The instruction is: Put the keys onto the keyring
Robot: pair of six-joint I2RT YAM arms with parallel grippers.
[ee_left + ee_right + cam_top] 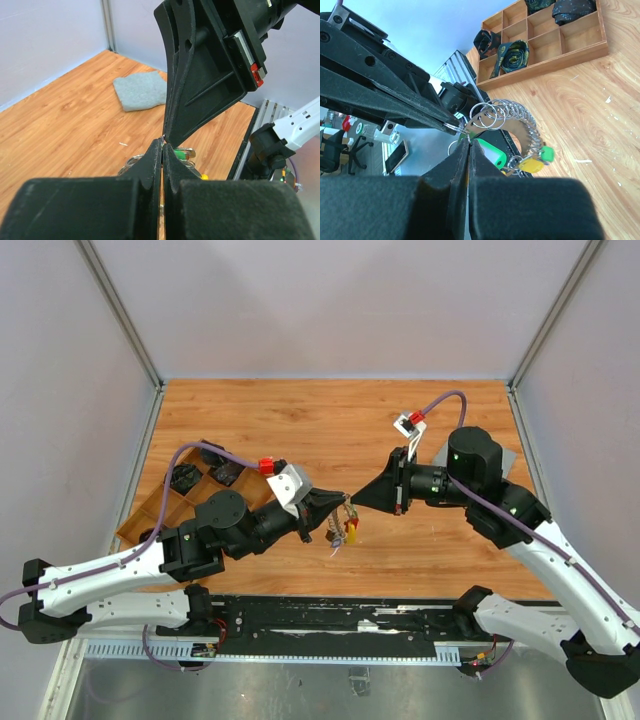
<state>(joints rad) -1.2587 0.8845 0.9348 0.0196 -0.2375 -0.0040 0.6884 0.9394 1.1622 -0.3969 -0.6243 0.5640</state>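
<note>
Overhead; facing wrist close-ups share keyring

You are not looking at any readable text, label, brand name, number or sign in any of the three views.
</note>
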